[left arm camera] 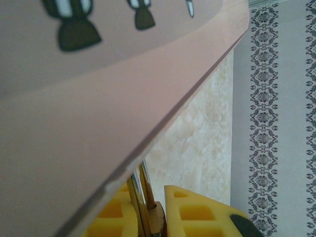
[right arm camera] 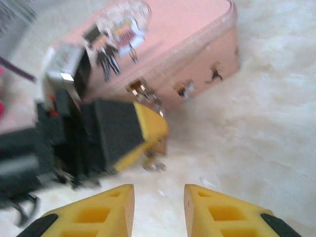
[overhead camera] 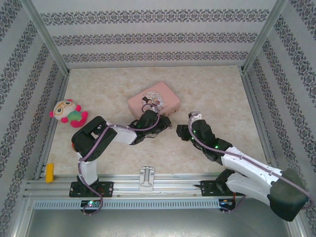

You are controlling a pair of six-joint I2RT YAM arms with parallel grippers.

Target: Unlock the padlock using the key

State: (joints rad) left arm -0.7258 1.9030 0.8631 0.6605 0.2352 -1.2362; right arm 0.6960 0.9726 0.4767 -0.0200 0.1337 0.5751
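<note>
**Left wrist view.** My left fingers, yellow and ribbed, stand narrow, closed on the padlock. Its brass body sits between them. Its silver shackle rises toward the edge of the tin, which lies just above, very near the lens.

**Right wrist view.** My right fingers stand partly apart with nothing between them and hover over bare worktop. Ahead of them my left fingers appear side-on, one yellow tip against the padlock. The padlock hangs at the front wall of the tin, below its clasp. A small silvery piece shows just beneath the padlock; blur prevents my telling whether it is the key.

**Top view.** The tin lies askew near the middle of the worktop. My left arm reaches its near edge. My right arm ends just to the right, apart from the tin. A plush toy rests at the far left, well apart. A yellow block sits on the rail by the left base.
</note>
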